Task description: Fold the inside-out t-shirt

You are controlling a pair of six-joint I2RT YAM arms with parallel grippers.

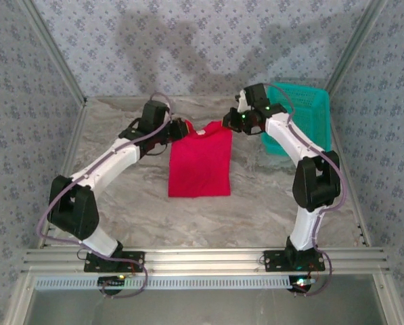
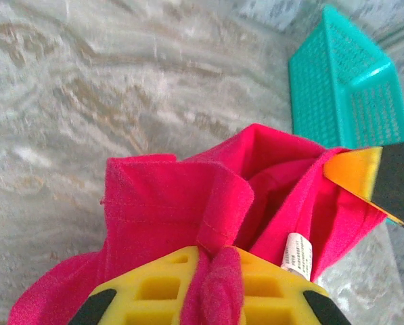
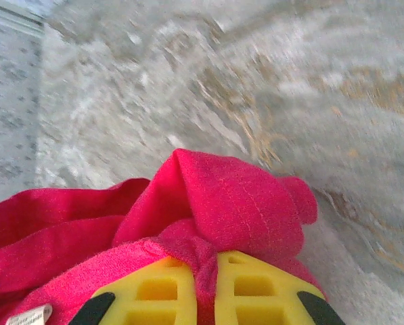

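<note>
Left gripper (image 2: 212,274): yellow fingers (image 2: 154,288) clenched on a bunched fold of the red t-shirt (image 2: 168,203); the cloth squeezes up between the two pads; from above, this gripper (image 1: 180,130) sits at the shirt's far left corner
Right gripper (image 3: 205,271): clamped the same way on a gathered ridge of the shirt (image 3: 235,196); from above it (image 1: 237,120) sits at the far right corner; one of its yellow pads also shows at the right edge of the left wrist view, against the cloth
T-shirt (image 1: 200,162): near the middle of the table, between the two arms; far edge pinched at both ends; the rest runs toward the arm bases as a smooth oblong panel; seams and hem stitching show on the outside
Tag (image 2: 296,254): small and white, against the cloth beside the left gripper; also at the lower left of the right wrist view (image 3: 29,316)
Basket (image 1: 303,112): teal plastic mesh, at the far right of the table, behind the right arm, apart from the shirt
Table (image 1: 120,203): pale marbled surface; bare around the shirt
</note>
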